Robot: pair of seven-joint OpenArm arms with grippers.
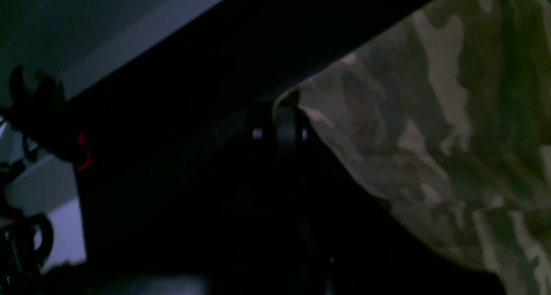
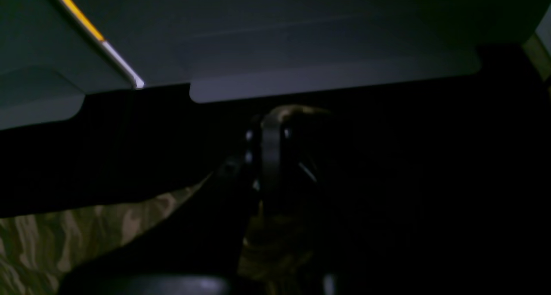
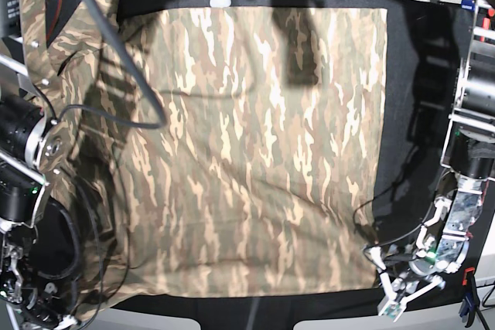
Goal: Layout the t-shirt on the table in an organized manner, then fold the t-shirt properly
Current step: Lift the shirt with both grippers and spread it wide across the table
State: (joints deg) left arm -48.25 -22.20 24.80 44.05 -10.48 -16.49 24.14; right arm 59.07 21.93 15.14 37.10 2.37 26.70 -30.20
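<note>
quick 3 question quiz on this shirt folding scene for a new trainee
1. True or false: the t-shirt lies spread over the table.
2. Which gripper pinches the shirt's corner in its wrist view: A) left gripper, B) neither?
3. Fill in: the shirt's pattern is ____.

Key:
1. True, though its side near the right arm is bunched up.
2. A. The right gripper is also shut, with fabric at its tip.
3. Camouflage.
</note>
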